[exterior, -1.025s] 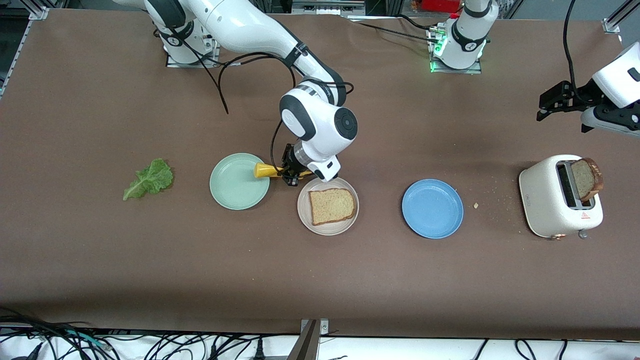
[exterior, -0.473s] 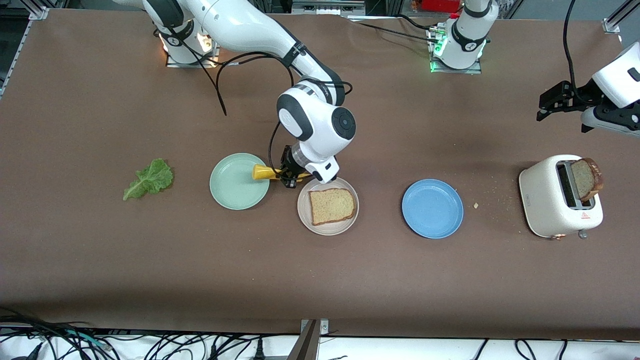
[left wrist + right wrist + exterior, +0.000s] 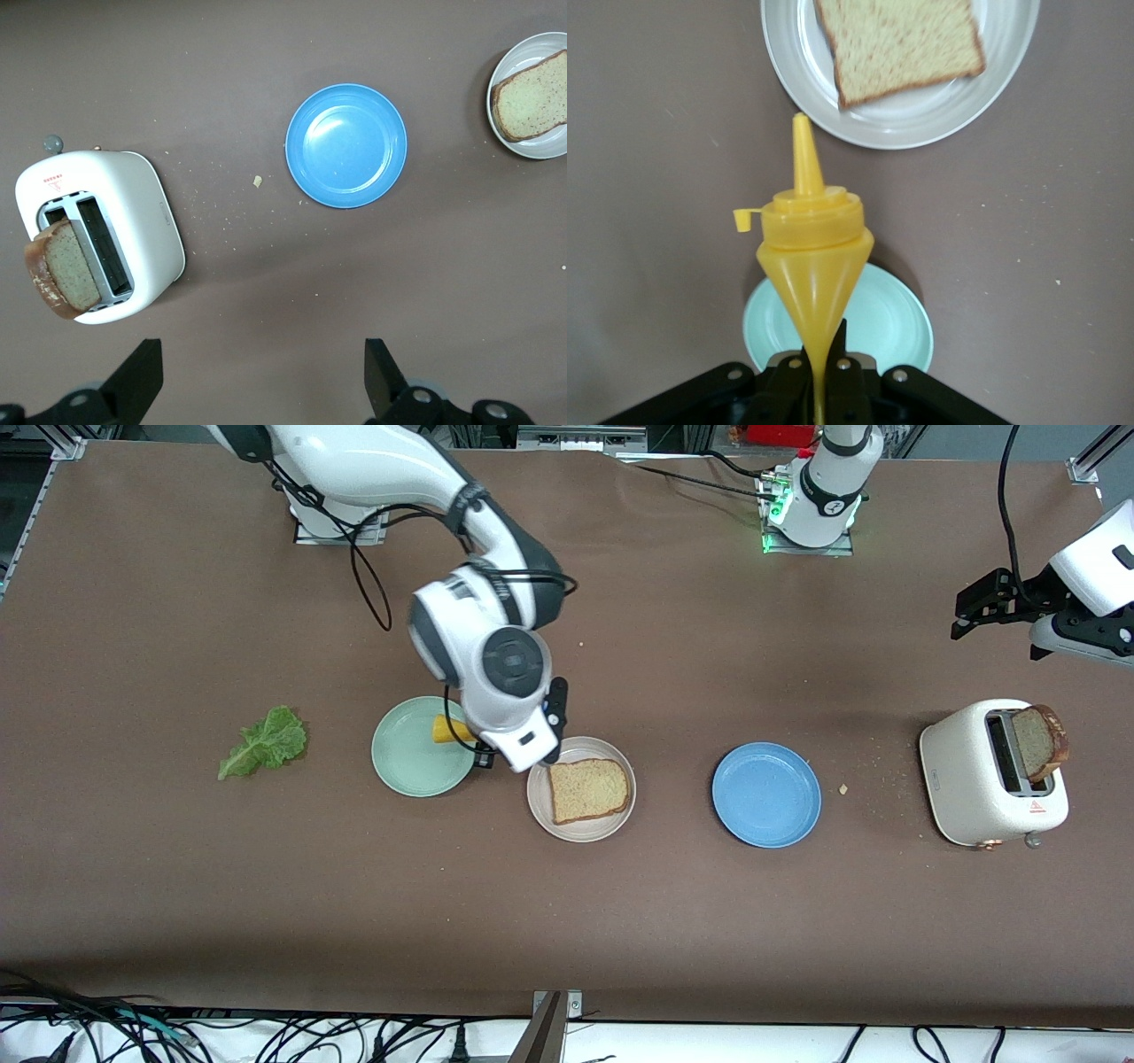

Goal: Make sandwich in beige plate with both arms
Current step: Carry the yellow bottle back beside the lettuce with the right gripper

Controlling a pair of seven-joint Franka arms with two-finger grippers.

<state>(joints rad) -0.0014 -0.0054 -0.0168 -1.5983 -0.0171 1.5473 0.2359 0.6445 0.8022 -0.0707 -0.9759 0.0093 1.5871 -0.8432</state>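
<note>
One bread slice [image 3: 589, 790] lies on the beige plate [image 3: 580, 832]. The lettuce [image 3: 264, 741] lies apart toward the right arm's end, and the second slice [image 3: 1038, 741] stands in the toaster [image 3: 966, 784] (both wait). The right gripper [image 3: 818, 376] clenches a yellow sauce bottle [image 3: 812, 257] over the mint plate [image 3: 409, 766]; the left gripper [image 3: 257, 385] waits released near the toaster.

Right arm reaches out from its base with the wrist bent down over the middle of the table, right gripper [image 3: 819, 376] clamped tight. Left arm waits up high at its own end, left gripper [image 3: 261, 381] spread wide, pointing down.
</note>
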